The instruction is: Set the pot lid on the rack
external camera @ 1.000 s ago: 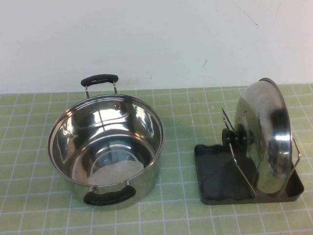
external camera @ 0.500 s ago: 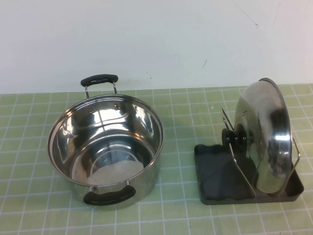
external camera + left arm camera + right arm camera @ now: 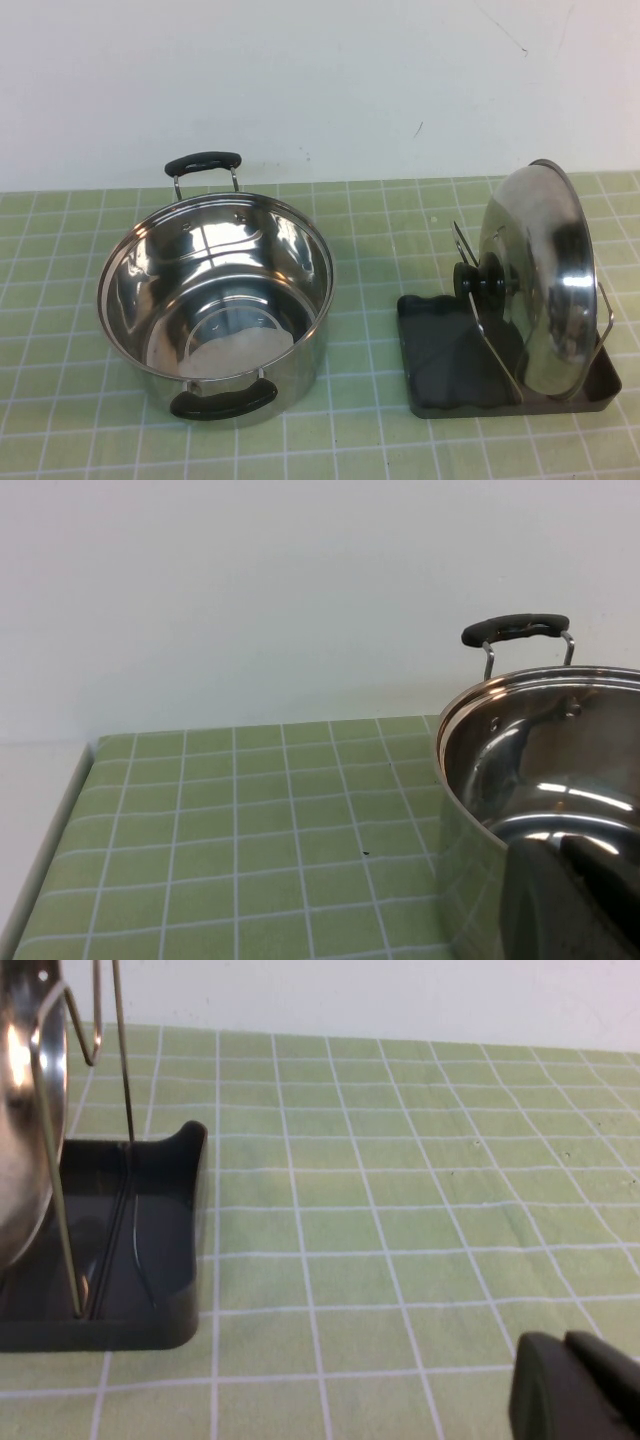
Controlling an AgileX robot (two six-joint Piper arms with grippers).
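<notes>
The shiny steel pot lid (image 3: pixel 535 275) stands on edge in the dark grey rack (image 3: pixel 440 350), leaning on its wire loops, with its black knob (image 3: pixel 478 282) facing left. In the right wrist view the lid's rim (image 3: pixel 20 1110) and the rack's tray (image 3: pixel 150 1260) show close by. My right gripper (image 3: pixel 575 1390) is shut and empty, low over the mat to the right of the rack. My left gripper (image 3: pixel 570 900) is shut and empty, beside the pot's wall. Neither gripper shows in the high view.
The deep steel pot (image 3: pixel 215 300) with two black handles stands open at the left of the green checked mat; it also shows in the left wrist view (image 3: pixel 540 740). The mat's left edge (image 3: pixel 50 830) lies beyond the left gripper. A white wall is behind.
</notes>
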